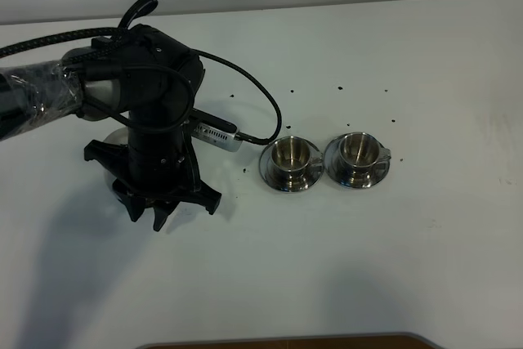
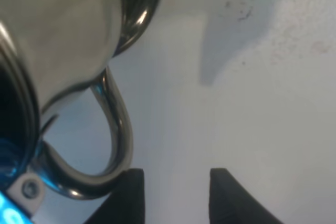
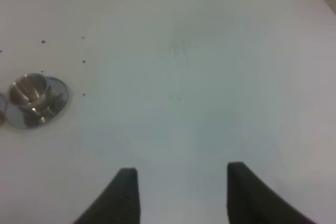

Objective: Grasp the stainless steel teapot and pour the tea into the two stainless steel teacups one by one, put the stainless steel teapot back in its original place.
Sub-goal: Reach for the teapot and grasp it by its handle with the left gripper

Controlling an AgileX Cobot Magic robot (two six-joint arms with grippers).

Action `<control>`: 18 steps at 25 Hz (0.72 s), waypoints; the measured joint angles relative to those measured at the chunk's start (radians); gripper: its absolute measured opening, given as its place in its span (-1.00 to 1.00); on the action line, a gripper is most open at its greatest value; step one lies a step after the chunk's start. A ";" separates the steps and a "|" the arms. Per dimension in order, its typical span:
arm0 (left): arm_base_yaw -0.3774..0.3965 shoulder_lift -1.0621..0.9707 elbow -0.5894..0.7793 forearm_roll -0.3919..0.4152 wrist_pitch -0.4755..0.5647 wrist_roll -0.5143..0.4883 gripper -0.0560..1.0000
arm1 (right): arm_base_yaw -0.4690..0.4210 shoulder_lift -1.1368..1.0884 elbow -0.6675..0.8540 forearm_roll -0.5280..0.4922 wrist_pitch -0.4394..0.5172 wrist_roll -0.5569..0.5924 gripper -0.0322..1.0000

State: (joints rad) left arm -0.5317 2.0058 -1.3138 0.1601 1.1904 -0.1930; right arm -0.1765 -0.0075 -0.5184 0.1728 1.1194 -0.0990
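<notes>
The stainless steel teapot (image 2: 63, 30) fills the near side of the left wrist view, its loop handle (image 2: 116, 129) curving down beside one finger. My left gripper (image 2: 176, 195) is open, with the handle just outside the gap, not between the jaws. In the exterior high view the left arm and gripper (image 1: 163, 206) cover the teapot and its saucer. The two stainless steel teacups (image 1: 290, 155) (image 1: 357, 151) stand side by side on their saucers right of the arm. One cup (image 3: 29, 92) shows far off in the right wrist view. My right gripper (image 3: 181, 192) is open and empty. No tea shows.
A grey box (image 1: 216, 135) with a black cable (image 1: 270, 104) sits on the left arm near the cups. Small dark specks (image 1: 341, 87) dot the white table (image 1: 425, 234) behind the cups. A dark edge (image 1: 286, 341) runs along the table's front.
</notes>
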 joint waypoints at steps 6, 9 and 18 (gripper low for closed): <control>0.000 0.000 0.000 0.052 0.000 -0.018 -0.24 | 0.000 0.000 0.000 0.000 0.000 0.000 -0.17; 0.000 0.000 0.000 0.059 0.000 -0.020 -0.24 | 0.000 0.000 0.000 0.000 0.000 0.000 -0.17; 0.000 -0.012 0.000 0.031 0.000 -0.015 -0.24 | 0.000 0.000 0.000 0.000 0.000 0.000 -0.17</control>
State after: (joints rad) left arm -0.5317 1.9936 -1.3138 0.1916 1.1904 -0.2076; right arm -0.1765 -0.0075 -0.5184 0.1728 1.1194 -0.0990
